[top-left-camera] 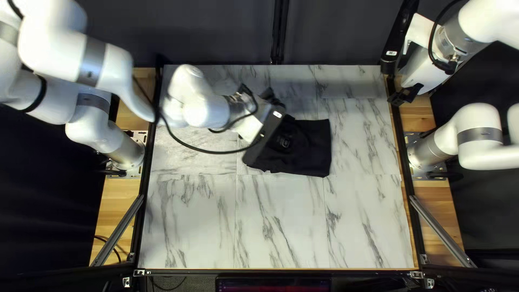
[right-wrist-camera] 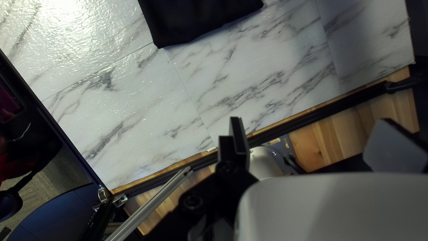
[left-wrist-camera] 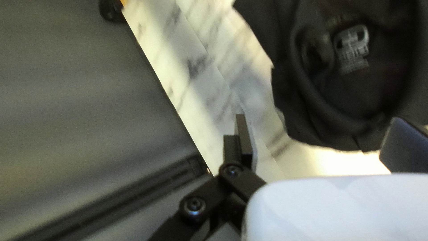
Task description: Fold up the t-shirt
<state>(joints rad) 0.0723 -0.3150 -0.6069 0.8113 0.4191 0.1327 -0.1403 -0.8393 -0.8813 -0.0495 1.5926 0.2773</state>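
The black t-shirt (top-left-camera: 311,147) lies in a compact bundle on the marble-patterned table, its right side fairly straight. My left gripper (top-left-camera: 273,99) hovers by its far left part, and my left arm hides some cloth. In the left wrist view, my left gripper (left-wrist-camera: 323,140) is open, with the t-shirt (left-wrist-camera: 307,107) ahead, its round neckline and pale neck print showing. My right gripper (top-left-camera: 406,95) is raised at the table's far right edge, away from the cloth. The right wrist view shows my right gripper (right-wrist-camera: 318,140) open and empty, with a t-shirt edge (right-wrist-camera: 196,20) far ahead.
Bare marble-patterned table (top-left-camera: 281,227) lies between the t-shirt and the near edge. Dark rails (top-left-camera: 141,216) border the table. The dark curtain (top-left-camera: 216,32) hangs behind the far edge. A black cable loops beside my left arm.
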